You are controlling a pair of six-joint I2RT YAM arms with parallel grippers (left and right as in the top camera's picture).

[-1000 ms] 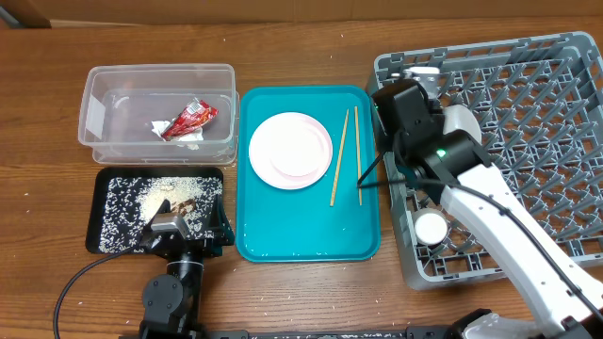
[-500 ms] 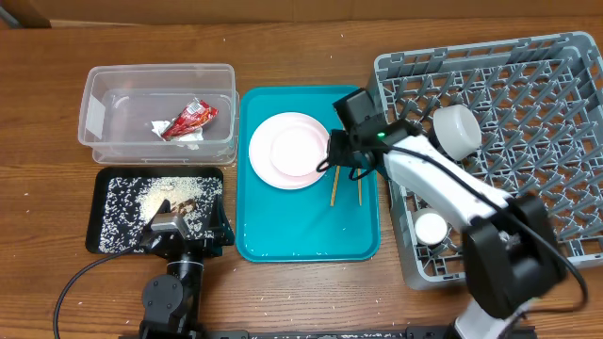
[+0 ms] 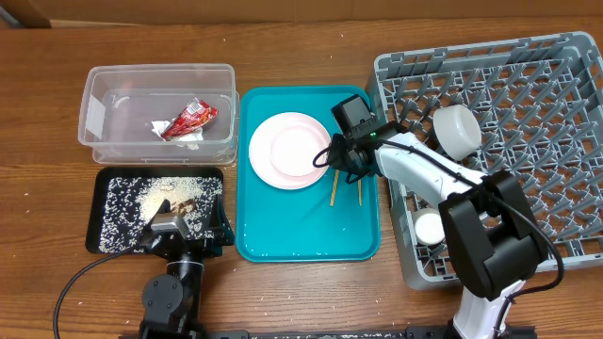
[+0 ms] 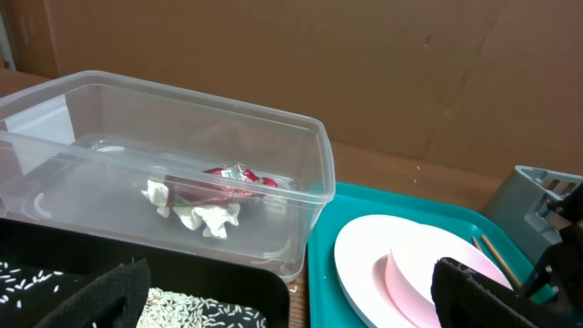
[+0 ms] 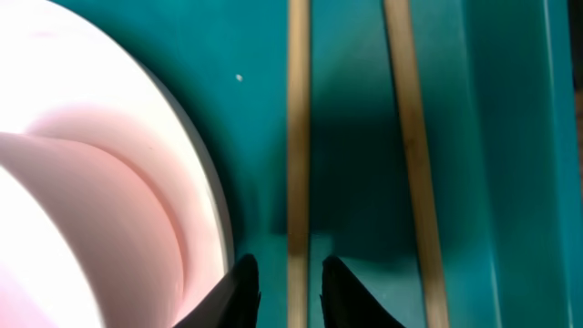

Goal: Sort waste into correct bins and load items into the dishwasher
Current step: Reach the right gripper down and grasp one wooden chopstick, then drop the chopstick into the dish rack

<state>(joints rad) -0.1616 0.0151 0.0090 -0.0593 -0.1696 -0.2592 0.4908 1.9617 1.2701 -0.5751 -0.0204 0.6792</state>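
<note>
1. Nearest: left hand (image 3: pixel 184 231) spread wide, idle by the black tray (image 3: pixel 122 212) holding the rice scraps (image 3: pixel 160 198); cup (image 3: pixel 431 227) in the rack (image 3: pixel 528 85), near corner
2. Midway, on the teal tray (image 3: pixel 301 235): right hand (image 5: pixel 289 273) narrowly parted astride one of the chopsticks (image 5: pixel 298 137), not yet pinching; plate (image 3: pixel 287 151) just beside, also left to load
3. Farthest: wrapper (image 3: pixel 191 118) and tissue (image 4: pixel 196 211) binned in the clear tub (image 3: pixel 122 80), bowl (image 3: pixel 455 130) racked

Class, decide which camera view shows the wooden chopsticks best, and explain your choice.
The right wrist view: both chopsticks lie large and side by side on the teal tray, one between the right gripper's fingertips. Overhead shows only their lower ends below that gripper. The left wrist view catches just a short piece beside the pink plate.
</note>
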